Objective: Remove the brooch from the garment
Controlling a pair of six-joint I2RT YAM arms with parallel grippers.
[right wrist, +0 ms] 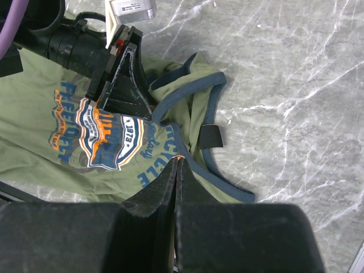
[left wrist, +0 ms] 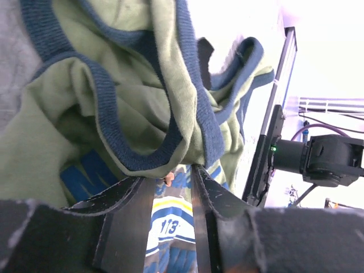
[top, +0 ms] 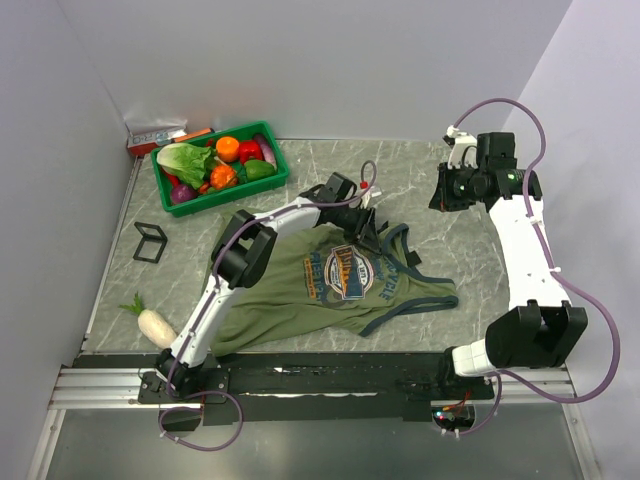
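Reaching over the garment (top: 290, 310), the left arm (top: 290, 212) holds the left fingers (left wrist: 122, 224) slightly apart astride the brooch (left wrist: 168, 180); raised, the right fingers (right wrist: 162, 190) are pressed together.

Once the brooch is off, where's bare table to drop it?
The table is bare right of the tank top, partly under the right arm, and along the far edge between the green vegetable bin and the right gripper. Another patch lies between the black frame and the white radish. Crowded: the neckline at the left gripper, and the far-left corner.
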